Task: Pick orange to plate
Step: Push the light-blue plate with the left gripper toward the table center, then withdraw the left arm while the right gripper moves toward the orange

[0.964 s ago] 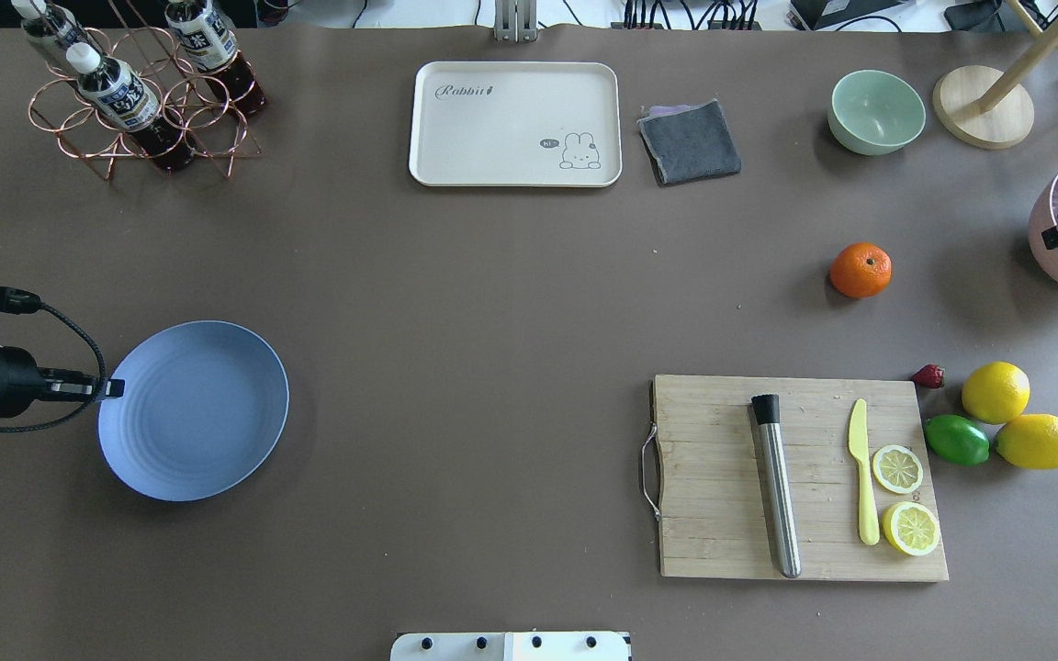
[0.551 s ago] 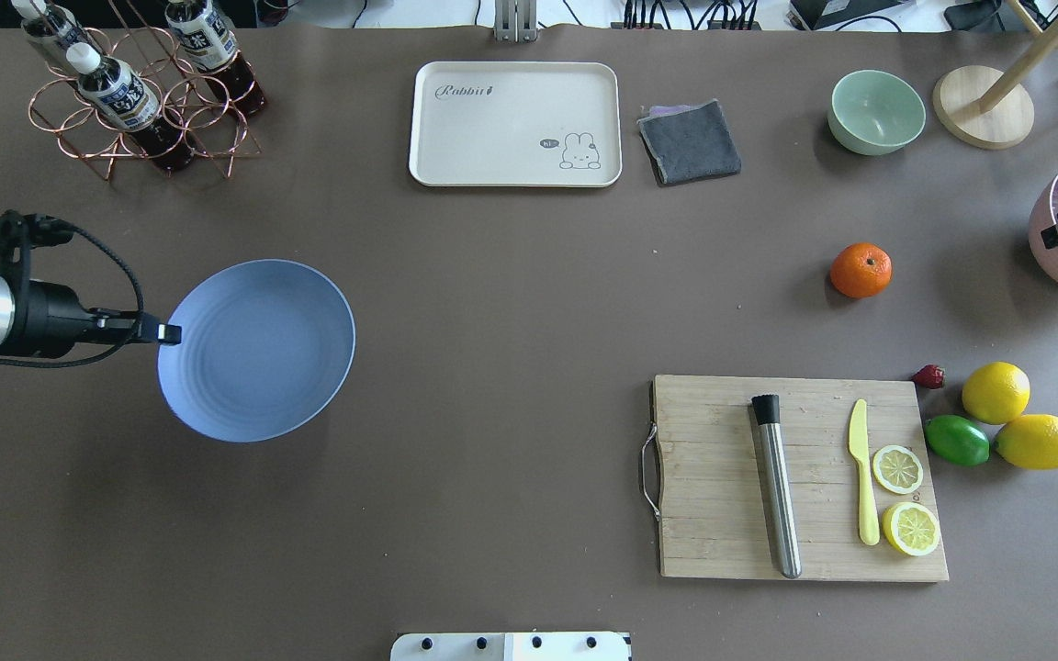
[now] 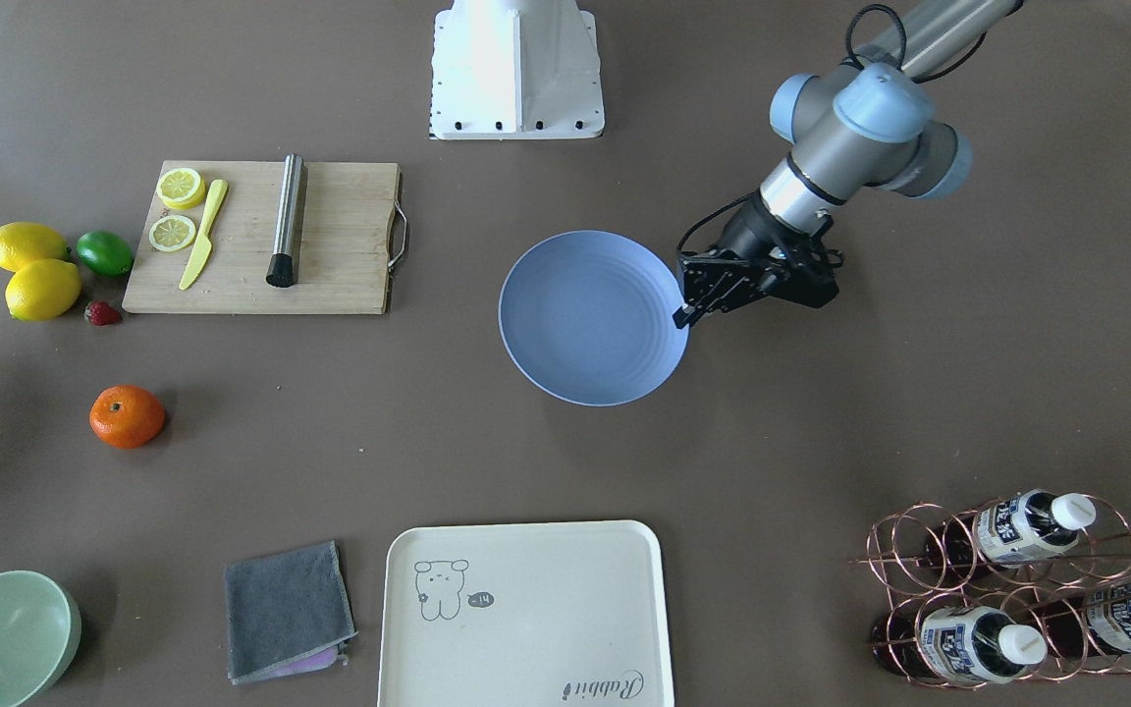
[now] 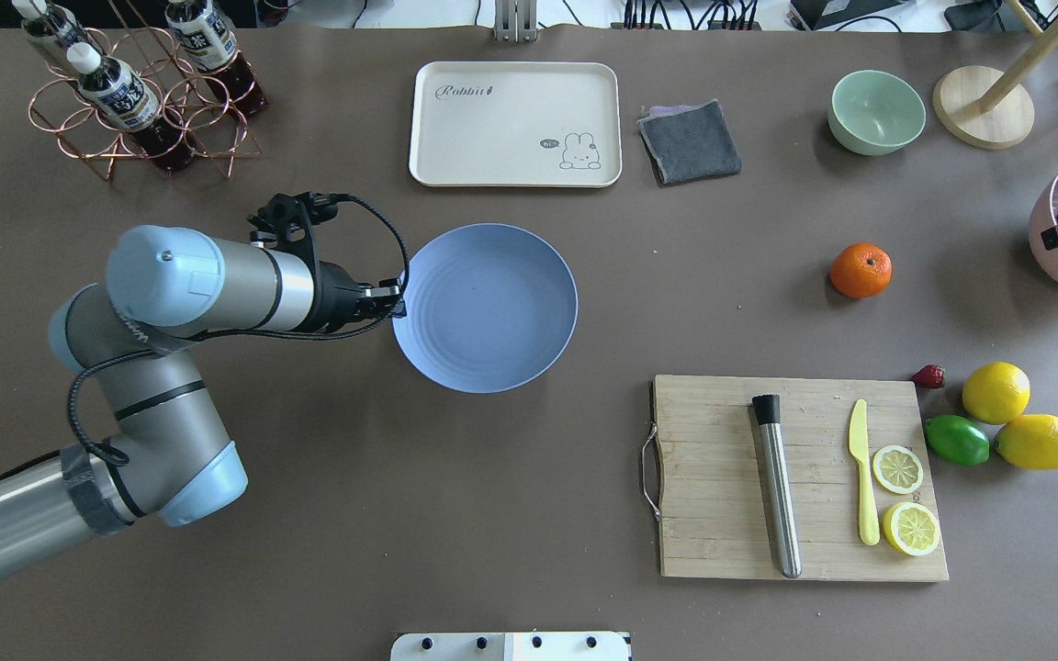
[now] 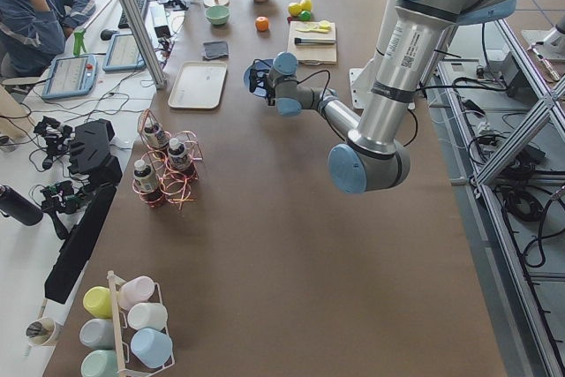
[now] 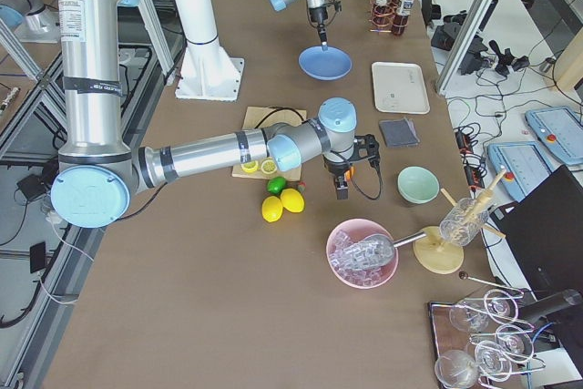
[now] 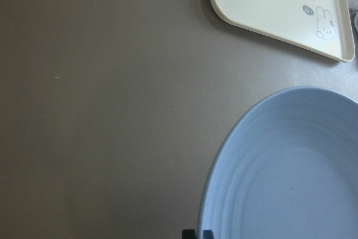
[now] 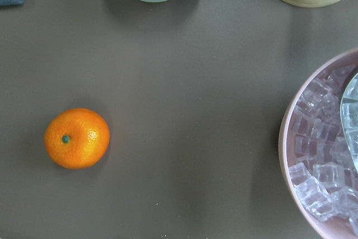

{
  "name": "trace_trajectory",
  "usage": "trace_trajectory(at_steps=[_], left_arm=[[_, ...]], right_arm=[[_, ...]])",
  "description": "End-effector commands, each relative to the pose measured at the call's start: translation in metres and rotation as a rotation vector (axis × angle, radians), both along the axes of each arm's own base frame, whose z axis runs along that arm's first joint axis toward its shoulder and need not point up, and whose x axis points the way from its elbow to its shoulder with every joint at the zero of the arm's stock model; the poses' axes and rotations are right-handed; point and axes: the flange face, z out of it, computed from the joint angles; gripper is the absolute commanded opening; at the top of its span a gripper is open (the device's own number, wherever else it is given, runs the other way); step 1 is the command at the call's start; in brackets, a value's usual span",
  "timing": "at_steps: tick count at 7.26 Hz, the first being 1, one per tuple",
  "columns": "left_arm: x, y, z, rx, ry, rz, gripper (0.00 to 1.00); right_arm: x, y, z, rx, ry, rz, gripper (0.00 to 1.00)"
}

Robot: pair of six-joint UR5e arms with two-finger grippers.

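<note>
1. While the overhead view stops at the edges of the brown table (image 4: 492, 514), the left-end view also takes in a seated person (image 5: 35, 15) and a stand of pastel cups (image 5: 146, 315).
2. Only the right-end view shows most of the right arm (image 6: 209, 157), which stretches across the cutting board (image 6: 260, 125). The right gripper (image 6: 341, 190) points down between the lemons and the green bowl (image 6: 417, 184). I cannot tell whether its fingers are parted or closed. Its wrist camera looks down on the orange (image 8: 77, 138), with one pink bowl (image 8: 291, 138) of ice cubes (image 8: 324, 166) off to the side.
3. The left arm (image 4: 171, 303) reaches in from the overhead view's left. The left gripper (image 4: 394, 308) is clenched on the rim of the single pale blue plate (image 4: 492, 312). The left wrist view shows only dark fingertips (image 7: 189, 234) against that rim. The plate is near mid-table, between the tray and the cutting board. It is raised off the table.
4. The one cutting board carries one steel cylinder (image 4: 777, 487), one yellow knife (image 4: 862, 468) and two lemon slices (image 4: 898, 468).
5. There is one cream tray (image 4: 515, 119), one copper wire rack (image 4: 125, 138) holding three bottles (image 4: 116, 92), and one grey cloth (image 4: 690, 142).
6. The one orange lies on bare table between the green bowl and the board. It touches nothing and is well apart from the plate.
7. Two whole lemons (image 4: 996, 392) and one lime (image 4: 956, 441) sit clustered together. One strawberry (image 4: 928, 375) is just off the board's corner.
</note>
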Motion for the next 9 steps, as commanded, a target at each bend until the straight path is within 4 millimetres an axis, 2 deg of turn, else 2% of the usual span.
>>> trace_trajectory(at_steps=[1, 2, 3, 4, 5, 6, 7, 8, 9], left_arm=[[0.040, -0.010, -0.003, 0.001, -0.049, -0.039, 0.00], [0.040, -0.010, -0.003, 0.006, -0.050, -0.038, 0.00], [0.040, -0.009, -0.003, 0.006, -0.052, -0.037, 0.96], [0.032, -0.007, -0.008, 0.013, -0.038, -0.034, 0.98], [-0.002, -0.012, -0.012, 0.033, -0.030, -0.022, 0.98], [-0.073, -0.027, 0.006, 0.030, -0.040, 0.052, 0.98], [-0.156, -0.037, 0.040, 0.049, -0.065, 0.077, 0.98], [-0.239, -0.041, 0.097, 0.112, -0.135, 0.120, 0.98], [-0.323, -0.039, 0.165, 0.180, -0.224, 0.154, 0.98]], right_arm=[[-0.001, 0.000, 0.000, 0.003, -0.001, -0.002, 1.00], [-0.002, 0.000, 0.000, 0.007, -0.002, -0.004, 1.00], [-0.003, -0.001, 0.000, 0.007, -0.001, -0.004, 1.00], [-0.003, -0.002, -0.001, 0.012, 0.005, -0.002, 1.00], [-0.007, -0.002, -0.002, 0.014, 0.012, -0.004, 1.00], [-0.013, -0.006, -0.007, 0.017, 0.017, 0.000, 1.00], [-0.029, -0.014, -0.021, 0.001, 0.015, 0.027, 1.00], [-0.061, -0.019, -0.033, -0.017, 0.041, 0.056, 1.00], [-0.086, -0.024, -0.045, -0.023, 0.049, 0.071, 1.00]])
